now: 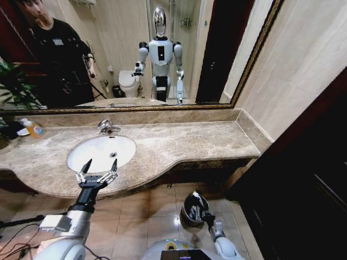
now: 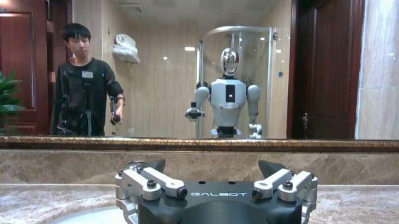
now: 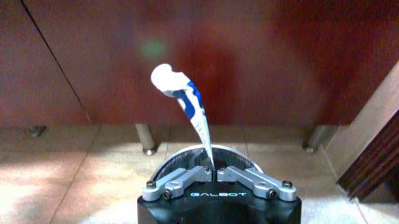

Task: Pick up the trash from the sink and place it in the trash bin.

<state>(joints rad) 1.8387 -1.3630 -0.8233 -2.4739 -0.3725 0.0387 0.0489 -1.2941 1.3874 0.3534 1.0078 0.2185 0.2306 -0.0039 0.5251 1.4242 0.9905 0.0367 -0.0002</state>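
Observation:
The sink (image 1: 102, 153) is a white oval basin in the marble counter, and its rim (image 2: 74, 215) also shows in the left wrist view. My left gripper (image 1: 100, 164) hovers open over the basin's near edge, holding nothing (image 2: 212, 165). Down by the floor, my right gripper (image 1: 201, 208) is shut on a piece of trash, a slim white tube with blue print (image 3: 187, 98). The tube sticks out past the fingertips (image 3: 215, 170). The trash bin (image 1: 187, 216) stands on the tiles right under this gripper, with its shiny rim (image 3: 177, 156) just behind the fingers.
A chrome faucet (image 1: 107, 127) stands behind the basin. An orange-liquid soap bottle (image 1: 33, 128) and a plant (image 1: 11, 86) sit at the counter's far left. Dark wooden cabinet fronts (image 3: 206, 60) rise behind the bin, and a dark door (image 1: 309, 179) is at the right.

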